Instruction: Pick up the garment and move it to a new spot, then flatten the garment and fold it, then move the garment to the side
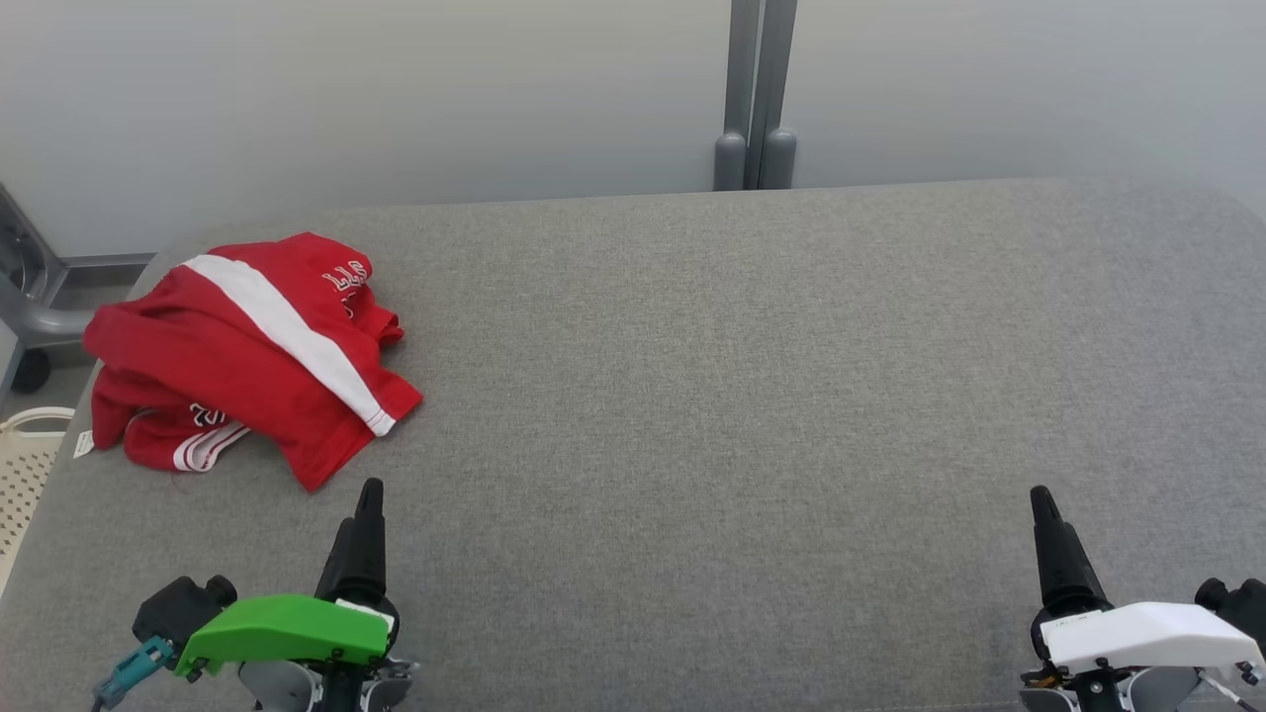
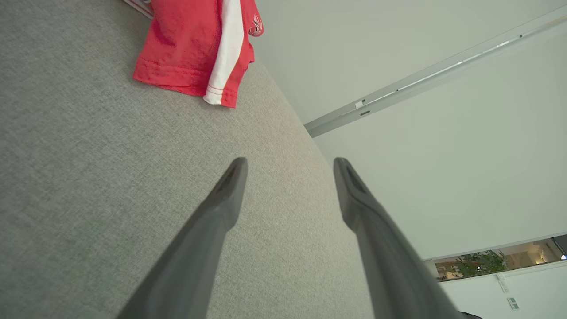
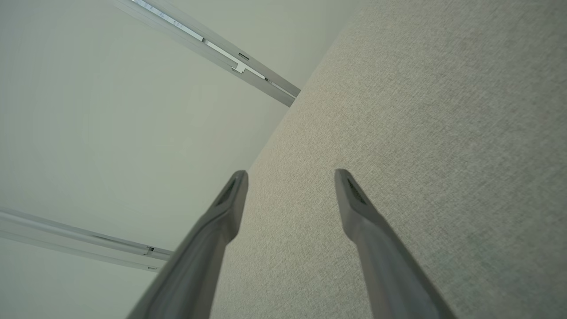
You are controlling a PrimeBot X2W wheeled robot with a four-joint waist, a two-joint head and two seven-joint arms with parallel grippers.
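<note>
Grey worktop (image 1: pixel 692 396): red garment (image 1: pixel 247 366) heaped near its far-left corner, apparently awaiting pickup; left hand (image 2: pixel 290 164) and right hand (image 3: pixel 290 175) gape wide, empty.

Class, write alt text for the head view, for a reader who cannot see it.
A crumpled red garment with a white stripe lies at the left of a grey surface. The left gripper and right gripper, open and empty, point up from the bottom edge.
</note>
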